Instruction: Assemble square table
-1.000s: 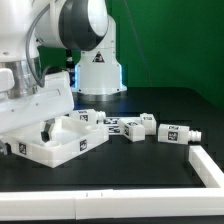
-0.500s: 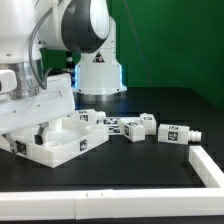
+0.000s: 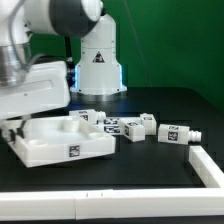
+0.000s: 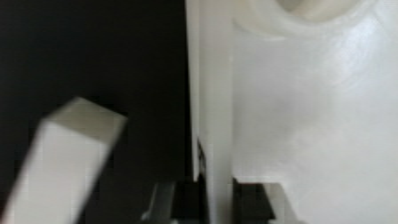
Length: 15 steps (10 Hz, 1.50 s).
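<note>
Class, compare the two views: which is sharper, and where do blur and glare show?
Exterior view: evenly lit, the tags on the legs distinct, the arm near the lens slightly soft. Wrist view: the slab takes up much of the frame, out of focus and washed out to near white, its edges smeared.

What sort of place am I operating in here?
Probably a robotics lab bench: a black tabletop edged by a white bar, a green backdrop, and tagged white legs beside the square slab.
</note>
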Motion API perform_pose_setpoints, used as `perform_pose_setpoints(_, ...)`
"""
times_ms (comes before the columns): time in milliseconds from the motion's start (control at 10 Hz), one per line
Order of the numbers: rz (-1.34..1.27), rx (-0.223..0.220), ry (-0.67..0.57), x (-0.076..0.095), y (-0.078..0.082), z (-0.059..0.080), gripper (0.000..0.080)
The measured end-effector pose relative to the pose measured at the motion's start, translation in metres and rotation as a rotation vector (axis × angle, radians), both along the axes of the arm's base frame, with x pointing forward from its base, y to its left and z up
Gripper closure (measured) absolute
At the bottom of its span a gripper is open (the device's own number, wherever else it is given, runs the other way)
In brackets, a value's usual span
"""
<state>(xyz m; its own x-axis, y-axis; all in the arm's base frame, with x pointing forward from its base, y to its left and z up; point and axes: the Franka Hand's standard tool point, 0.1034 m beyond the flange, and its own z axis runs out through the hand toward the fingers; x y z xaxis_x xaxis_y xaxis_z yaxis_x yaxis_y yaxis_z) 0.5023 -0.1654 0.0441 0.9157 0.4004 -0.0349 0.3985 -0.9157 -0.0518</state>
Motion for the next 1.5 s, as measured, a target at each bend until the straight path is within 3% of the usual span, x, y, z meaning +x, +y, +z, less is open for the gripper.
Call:
perform_pose_setpoints(400, -0.171, -0.025, 0.031, 0.025, 0.061, -0.002, 0.0748)
perform_pose_setpoints(500, -0.162, -0.023, 0.034, 0.034, 0.063, -0.001, 0.0748)
perform_pose_setpoints(1000, -0.169, -0.024, 0.042, 0.031, 0.061, -0.005, 0.0748)
perform_pose_setpoints(1300, -0.353, -0.027, 0.035, 0.071, 0.089, -0.010, 0.0748)
perform_pose_setpoints(1500, -0.454, -0.037, 0.049, 0.071, 0.112, -0.017, 0.0748)
